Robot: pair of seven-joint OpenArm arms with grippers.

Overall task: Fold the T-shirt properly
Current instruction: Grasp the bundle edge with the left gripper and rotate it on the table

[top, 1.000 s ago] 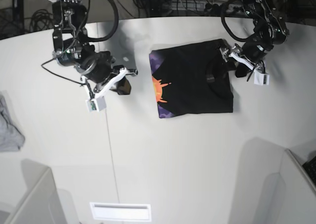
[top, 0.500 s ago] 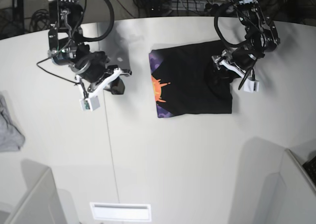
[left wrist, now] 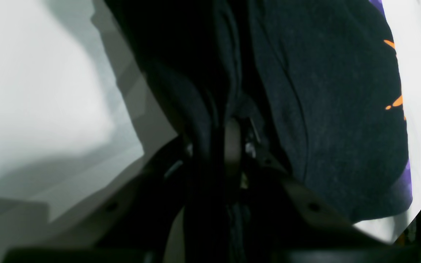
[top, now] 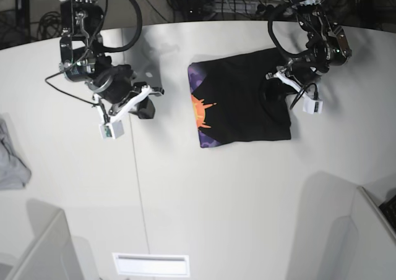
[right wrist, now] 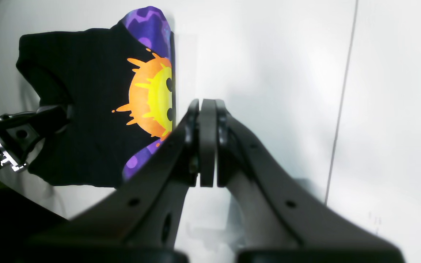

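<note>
T-shirt [top: 241, 101] sits on the far half of the white table [top: 216, 199], already down to a compact rectangle with the orange and purple print [top: 201, 112] peeking out along 1 edge. My guess is that it's lying that way because most of the folding is done and only the edge by the left gripper needs another fold or a tidy-up.

That left gripper [top: 281, 82] is right on the shirt's edge opposite the print. In its wrist view the jaws look nearly together with dark cloth bunched around them, so I'd say it's pinching a fold of the shirt, though it's pretty dark in there and I can't see exactly how many layers it has. The arm reaches in from the back of the table, wrist bent down and tilted toward the cloth, which makes sense for lifting or dragging that edge.

Right gripper [top: 145, 104] is well apart from the shirt, over bare table on the print side. Its fingers are pressed together on nothing, clear as day in its own wrist view. The arm is tucked back, elbow folded, tip angled low toward the table, basically parked out of the way.

A grey cloth [top: 12, 159] lies off at the table's edge.
</note>
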